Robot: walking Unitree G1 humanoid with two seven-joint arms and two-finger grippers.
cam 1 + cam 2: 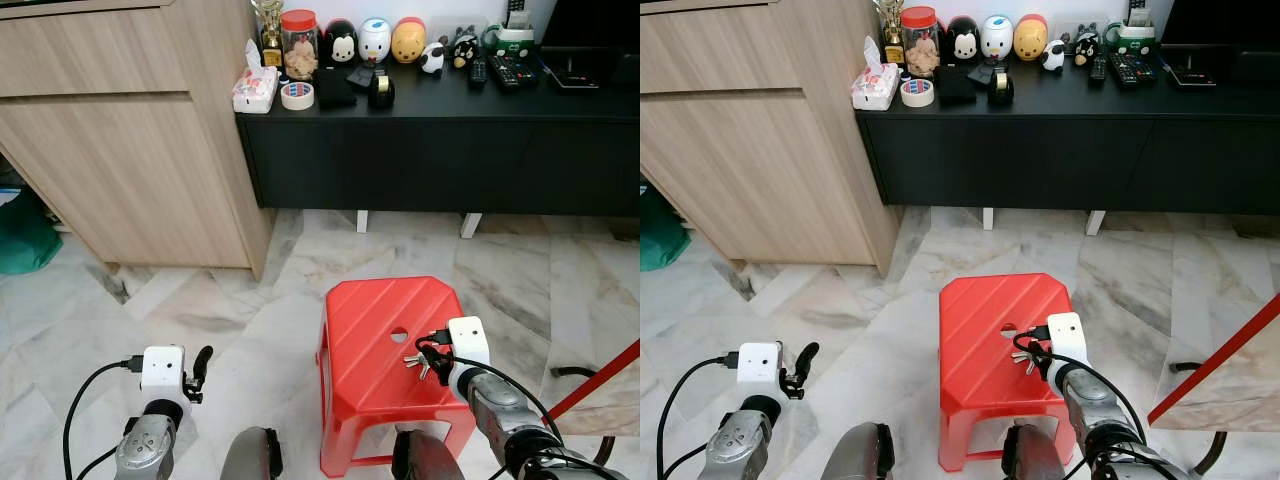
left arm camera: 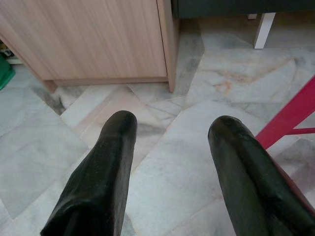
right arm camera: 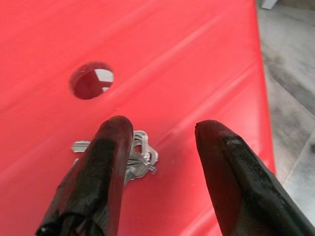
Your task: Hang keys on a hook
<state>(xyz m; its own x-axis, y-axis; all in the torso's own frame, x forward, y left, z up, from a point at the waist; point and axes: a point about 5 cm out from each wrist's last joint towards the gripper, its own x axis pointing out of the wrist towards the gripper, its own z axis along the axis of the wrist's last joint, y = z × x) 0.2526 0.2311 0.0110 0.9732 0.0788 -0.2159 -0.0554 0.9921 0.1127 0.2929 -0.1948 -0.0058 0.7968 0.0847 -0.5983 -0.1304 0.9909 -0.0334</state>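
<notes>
Looking down through the head cameras, I've got a red plastic stool with a ribbed square top (image 1: 380, 330) right in front of me on the pale marble tile floor (image 1: 250, 300), and the small bunch of silver metal keys (image 1: 415, 362) is lying flat on the seat, just beside the round hole (image 1: 399, 334) in the middle of it. My right pincer (image 3: 160, 147) is low over the seat with its two black fingers spread apart, not pinching anything. From the right wrist cam one finger (image 3: 106, 162) sits over part of the keys, and the other finger is off to the side over bare red plastic, so the bunch is more under one finger than between the two. I honestly can't tell if that finger touches the metal or just covers it. My left pincer (image 2: 170, 162) is out over the floor tiles well away from the stool, fingers also spread wide with nothing in them. Further back there's a light wood-grain cabinet (image 1: 120, 130) on my left, and next to it a long black low desk (image 1: 440, 140) carrying a tissue pack (image 1: 254, 90), a roll of tape (image 1: 297, 95), a red-lidded jar (image 1: 299, 42), a row of little round cartoon figures (image 1: 375, 40) and some remotes (image 1: 512, 70).
</notes>
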